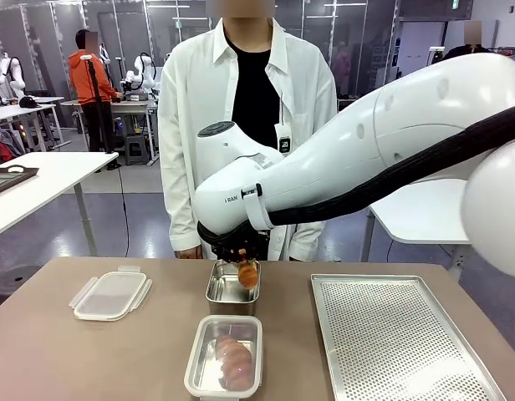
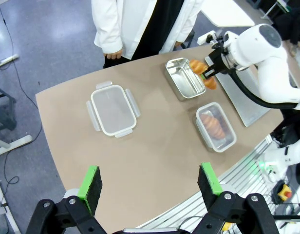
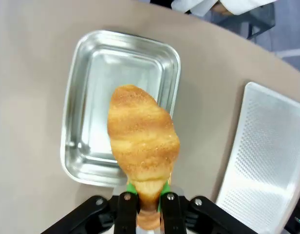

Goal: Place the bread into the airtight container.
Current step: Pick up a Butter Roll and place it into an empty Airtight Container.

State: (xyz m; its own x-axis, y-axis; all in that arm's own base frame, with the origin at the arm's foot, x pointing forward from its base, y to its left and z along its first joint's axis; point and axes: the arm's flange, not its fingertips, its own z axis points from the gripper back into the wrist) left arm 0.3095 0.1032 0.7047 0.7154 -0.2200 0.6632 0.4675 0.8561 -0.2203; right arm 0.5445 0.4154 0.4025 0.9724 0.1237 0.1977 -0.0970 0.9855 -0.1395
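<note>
While the right gripper [image 3: 145,201] pinches a golden, ridged croissant [image 3: 142,144] above the shiny steel pan [image 3: 86,97], the left gripper [image 2: 150,184] hangs wide, clear container [image 2: 228,139] at two o'clock.

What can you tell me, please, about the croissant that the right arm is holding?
The croissant is golden-brown with a ridged, layered crust, plump in the middle and tapering at its ends. The right pincer is shut on one end of it, between the green pads, so it hangs clear of the table. It sits above the near rim of the empty steel pan, touching nothing else. From the left wrist view it appears at the pan's edge nearest the perforated tray.
</note>
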